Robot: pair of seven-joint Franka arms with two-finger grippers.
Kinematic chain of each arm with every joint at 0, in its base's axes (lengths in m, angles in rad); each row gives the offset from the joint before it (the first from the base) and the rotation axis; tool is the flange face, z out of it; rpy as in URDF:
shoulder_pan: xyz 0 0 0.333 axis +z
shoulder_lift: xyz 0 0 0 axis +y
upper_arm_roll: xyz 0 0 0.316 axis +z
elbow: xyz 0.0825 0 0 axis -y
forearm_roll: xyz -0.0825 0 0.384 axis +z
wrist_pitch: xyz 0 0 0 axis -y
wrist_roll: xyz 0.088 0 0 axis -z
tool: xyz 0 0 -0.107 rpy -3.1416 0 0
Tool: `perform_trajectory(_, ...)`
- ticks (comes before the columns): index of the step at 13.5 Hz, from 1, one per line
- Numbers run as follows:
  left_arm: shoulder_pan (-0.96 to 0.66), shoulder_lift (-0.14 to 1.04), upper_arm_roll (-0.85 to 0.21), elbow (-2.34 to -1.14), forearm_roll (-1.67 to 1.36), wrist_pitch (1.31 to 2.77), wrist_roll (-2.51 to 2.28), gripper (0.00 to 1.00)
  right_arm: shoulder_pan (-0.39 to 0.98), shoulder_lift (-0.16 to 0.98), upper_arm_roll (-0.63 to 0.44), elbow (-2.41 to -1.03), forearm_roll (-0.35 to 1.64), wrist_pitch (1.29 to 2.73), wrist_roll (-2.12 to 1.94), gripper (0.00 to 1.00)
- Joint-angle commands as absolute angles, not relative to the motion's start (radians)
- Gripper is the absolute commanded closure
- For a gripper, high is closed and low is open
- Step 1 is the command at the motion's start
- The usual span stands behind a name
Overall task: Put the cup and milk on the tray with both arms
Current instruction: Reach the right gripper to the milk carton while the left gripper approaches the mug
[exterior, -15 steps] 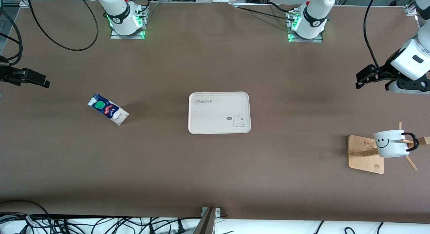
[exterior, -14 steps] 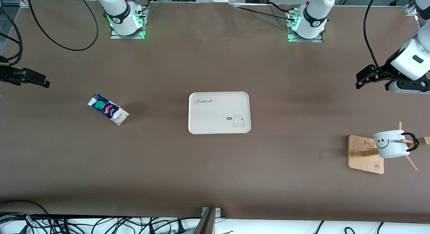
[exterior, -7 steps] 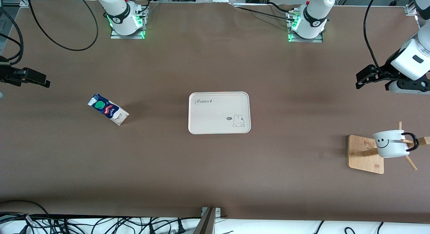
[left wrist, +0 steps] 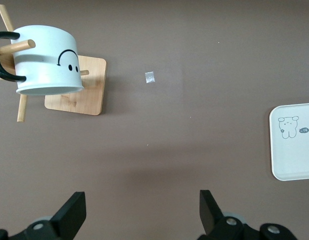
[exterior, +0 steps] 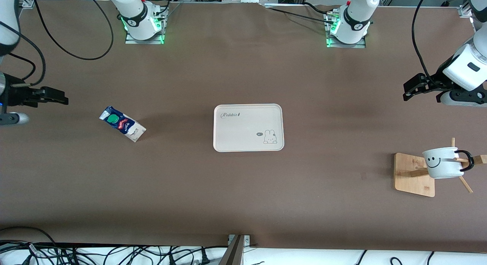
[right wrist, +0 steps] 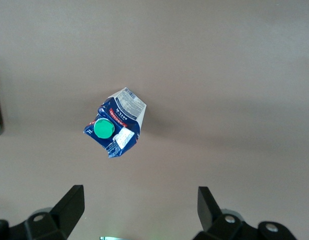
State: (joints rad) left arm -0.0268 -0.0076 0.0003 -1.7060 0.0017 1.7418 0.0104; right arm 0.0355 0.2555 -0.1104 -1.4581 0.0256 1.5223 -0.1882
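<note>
Desk point(exterior: 243, 196): brown matte surface filling the front view; cables along the edge nearest the front camera, both arm bases along the top of that view.
Bamboo stand point(exterior: 414, 175): nearest item to the front camera, toward the left arm's end of the desk; flat square base with wooden pegs.
Cup point(exterior: 442, 162): white, smiley face on its side, hung by its black handle on a peg of the bamboo stand, above the base; not on the tray.
Tray point(exterior: 228, 128): cream, rectangular, at mid-desk, with nothing on it; well apart from both cup and milk.
Milk point(exterior: 122, 124): blue and white carton with green cap, standing on the desk toward the right arm's end, about as far from the front camera as the tray.
Right end effector point(exterior: 57, 98): fingers spread wide, nothing between them, in the air over the desk near the milk; the right wrist view shows the carton ahead of the two fingertips point(right wrist: 72, 205).
Left end effector point(exterior: 410, 91): likewise spread and unloaded, over the desk at the left arm's end; the left wrist view shows cup and stand ahead.
Step in hand: judged to be the approach; neither item grasped.
Next move: each end effector would need to descend and centre on its item; the cup probably has to slide off its peg before lifting.
</note>
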Motion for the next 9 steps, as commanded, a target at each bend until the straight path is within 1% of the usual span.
perform_trajectory(1,-0.025,0.023,0.003,-1.669,0.008,1.726,0.017,0.0,0.063,0.27,-0.107,-1.462,0.015,1.511,-0.241,0.0)
perform_trajectory(3,-0.026,0.087,0.005,-1.588,0.008,1.714,0.015,0.0,0.063,0.31,-0.109,-1.456,0.02,1.49,-0.404,0.0)
perform_trajectory(6,-0.028,0.21,0.005,-1.479,0.011,1.713,0.012,0.0,0.055,0.34,-0.109,-1.457,0.029,1.502,-0.457,0.0)
perform_trajectory(7,-0.035,0.225,0.006,-1.462,0.021,1.713,0.014,0.0,0.055,0.354,-0.109,-1.457,0.029,1.502,-0.494,0.0)
perform_trajectory(9,-0.023,0.233,0.005,-1.466,0.017,1.723,0.012,0.0,0.052,0.383,-0.11,-1.457,0.026,1.511,-0.624,0.0)
